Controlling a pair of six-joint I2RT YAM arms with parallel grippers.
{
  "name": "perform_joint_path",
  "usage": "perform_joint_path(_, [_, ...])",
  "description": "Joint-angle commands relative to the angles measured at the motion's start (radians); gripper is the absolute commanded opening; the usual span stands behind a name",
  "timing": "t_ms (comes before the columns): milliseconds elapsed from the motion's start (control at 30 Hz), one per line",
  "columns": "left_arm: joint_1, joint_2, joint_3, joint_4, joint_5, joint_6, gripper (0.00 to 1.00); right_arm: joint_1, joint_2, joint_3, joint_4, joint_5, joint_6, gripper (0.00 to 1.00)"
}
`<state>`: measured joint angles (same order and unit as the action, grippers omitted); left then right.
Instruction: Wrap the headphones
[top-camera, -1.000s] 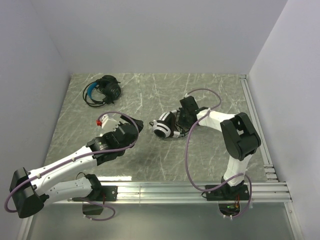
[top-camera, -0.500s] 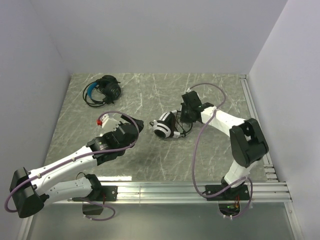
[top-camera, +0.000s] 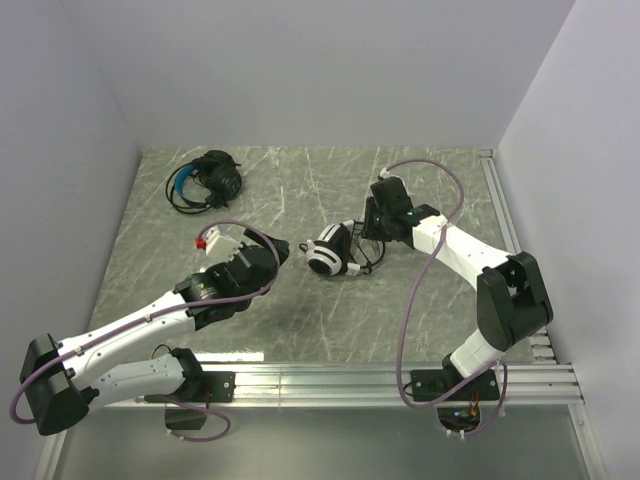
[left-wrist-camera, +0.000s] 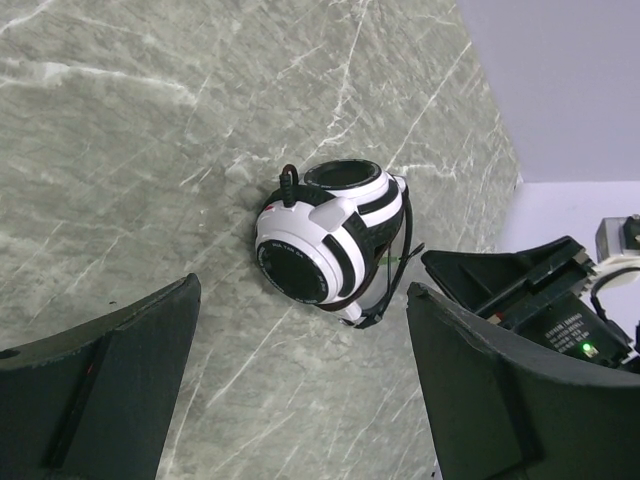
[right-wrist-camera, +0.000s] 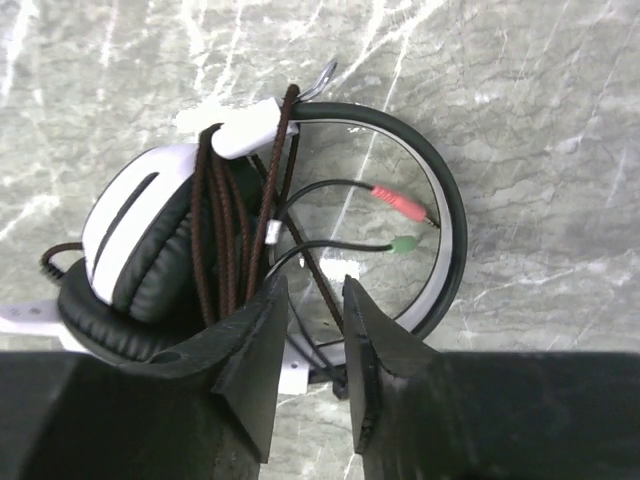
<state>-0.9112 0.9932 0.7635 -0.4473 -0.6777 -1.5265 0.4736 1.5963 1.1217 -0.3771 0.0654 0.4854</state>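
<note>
Left pincer (left-wrist-camera: 302, 300): jaws wide apart, holding nothing. Only their dark inner faces show, cut off by the lower edge of the wrist view.
White headset (left-wrist-camera: 322, 245): lies on the tabletop (top-camera: 300, 320) ahead of the left pincer, framed between its jaws but apart from them. It is folded up, with one ear cup facing that camera.
Right pincer (right-wrist-camera: 315, 295): jaws close together with a narrow slot between them. It hangs just over the white headset.
Cable (right-wrist-camera: 228, 225): wound in several turns round the ear cup just ahead of the right pincer. A thin black strand runs into the slot; whether it is pinched cannot be told.
Plugs: a pink plug (right-wrist-camera: 400, 203) and a green plug (right-wrist-camera: 403, 245) lie inside the headband (right-wrist-camera: 445, 230) loop, beyond the right pincer's tips.
Hidden: the nearest part of the white headset sits under the right pincer's jaws.
Black headset (top-camera: 208, 180): blue-banded, well apart from both pincers, far beyond the left one. How its cable lies is too small to make out.
</note>
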Motion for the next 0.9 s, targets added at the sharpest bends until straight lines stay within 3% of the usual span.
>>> perform_joint_path(0, [0.003,0.005,0.045,0.038,0.009,0.029,0.89,0.008,-0.068,-0.016,0.003,0.022,-0.008,0.37])
perform_joint_path(233, [0.003,0.015,0.051,0.045,0.013,0.037,0.89,0.007,-0.139,-0.042,0.012,0.002,-0.018,0.43])
perform_joint_path(533, [0.003,0.009,0.045,0.041,0.017,0.037,0.89,0.007,-0.16,-0.086,0.027,-0.003,-0.011,0.43])
perform_joint_path(867, [0.005,0.01,0.037,0.051,0.023,0.043,0.9,0.0,-0.311,-0.137,0.036,0.034,-0.01,0.43])
